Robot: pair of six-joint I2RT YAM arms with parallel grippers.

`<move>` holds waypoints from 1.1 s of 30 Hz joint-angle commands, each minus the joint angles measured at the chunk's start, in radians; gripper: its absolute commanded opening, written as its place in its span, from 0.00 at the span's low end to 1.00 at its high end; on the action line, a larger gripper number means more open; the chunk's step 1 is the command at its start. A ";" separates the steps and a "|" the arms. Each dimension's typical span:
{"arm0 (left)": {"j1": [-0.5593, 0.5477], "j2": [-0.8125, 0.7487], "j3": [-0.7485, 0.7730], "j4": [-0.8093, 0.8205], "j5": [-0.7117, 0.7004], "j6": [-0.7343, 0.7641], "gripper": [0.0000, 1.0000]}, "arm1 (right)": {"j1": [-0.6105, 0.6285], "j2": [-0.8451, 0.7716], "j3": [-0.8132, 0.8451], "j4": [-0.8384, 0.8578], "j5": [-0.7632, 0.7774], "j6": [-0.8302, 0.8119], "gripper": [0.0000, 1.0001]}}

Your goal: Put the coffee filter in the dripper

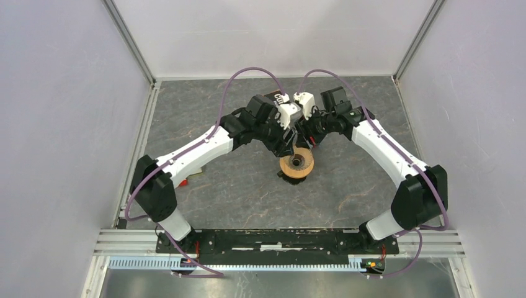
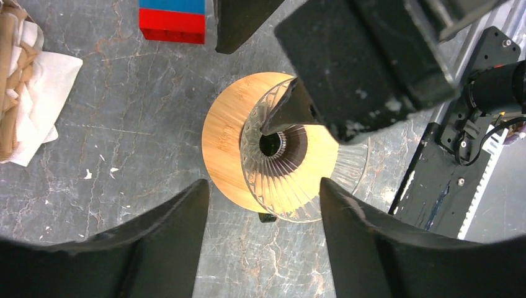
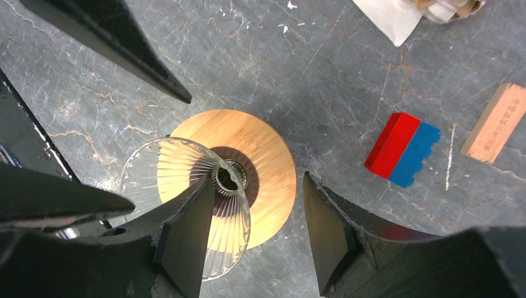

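Note:
The dripper (image 1: 296, 164) stands mid-table: a clear ribbed funnel (image 2: 291, 180) on a tan round collar (image 2: 223, 143) with a dark centre hole. It also shows in the right wrist view (image 3: 267, 155). Both grippers are at it, open and empty. My left gripper (image 2: 263, 189) straddles its near rim from above. My right gripper (image 3: 257, 186) has one finger showing across the funnel near the hole; its height over the funnel and any contact cannot be told. White paper, seemingly the coffee filter (image 2: 49, 87), lies flat on the table off to the side, partly under brown paper, and shows at the frame edge in the right wrist view (image 3: 387, 15).
A red-and-blue brick (image 3: 402, 149) and a tan block (image 3: 496, 123) lie beyond the dripper. Crumpled brown paper (image 2: 12, 68) sits on the white sheet. The arms' black base rail (image 2: 446, 167) runs along the near edge. Grey walls enclose the table.

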 commanded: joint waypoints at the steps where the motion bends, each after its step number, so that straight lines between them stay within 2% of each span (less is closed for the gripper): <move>1: 0.052 -0.024 0.033 -0.006 -0.035 -0.079 0.77 | 0.033 -0.058 0.083 0.001 -0.079 -0.098 0.61; 4: 0.095 -0.048 0.034 -0.004 0.017 -0.091 0.82 | 0.020 -0.074 0.099 0.001 -0.090 -0.099 0.61; 8: 0.209 -0.071 0.031 0.028 0.083 -0.152 0.84 | -0.017 -0.092 0.136 0.006 -0.122 -0.084 0.62; 14: 0.336 -0.020 0.057 0.031 0.040 -0.151 0.84 | -0.091 -0.132 0.162 0.066 -0.185 -0.041 0.62; 23: 0.360 0.203 0.175 0.084 -0.074 0.008 0.86 | -0.162 -0.124 0.140 0.225 -0.212 0.044 0.62; 29: 0.360 0.368 0.346 0.036 -0.123 0.116 0.96 | -0.194 -0.140 0.052 0.284 -0.228 0.049 0.62; 33: 0.359 0.441 0.373 0.023 -0.144 0.195 0.98 | -0.213 -0.171 -0.011 0.311 -0.246 0.056 0.63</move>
